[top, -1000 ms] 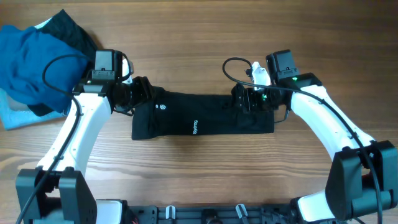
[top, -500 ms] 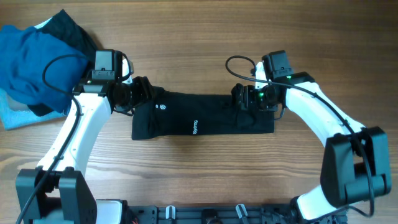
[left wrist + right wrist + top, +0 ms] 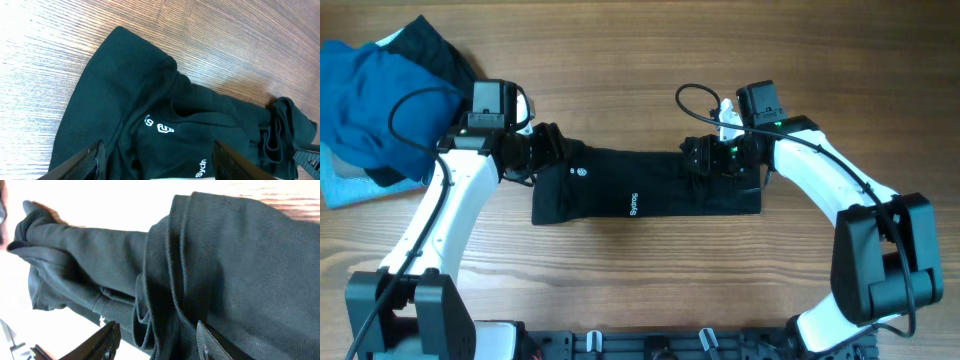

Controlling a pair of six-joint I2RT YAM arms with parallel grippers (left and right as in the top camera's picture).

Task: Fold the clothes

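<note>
Clothes (image 3: 645, 195): black garment lying as a long flat band across the middle of the table (image 3: 640, 290).
Left tool (image 3: 550, 150) sits at the band's far left corner near the white logo (image 3: 583, 172), jaws spread wide over the fabric. Right tool (image 3: 700, 160) sits over the right part, fingers apart with bunched fabric between them; whether it is gripping cannot be told. Bright blue garment (image 3: 370, 100) lies far left.

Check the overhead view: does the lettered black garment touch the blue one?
No, the black garment lies apart from the blue garment in the corner.
</note>
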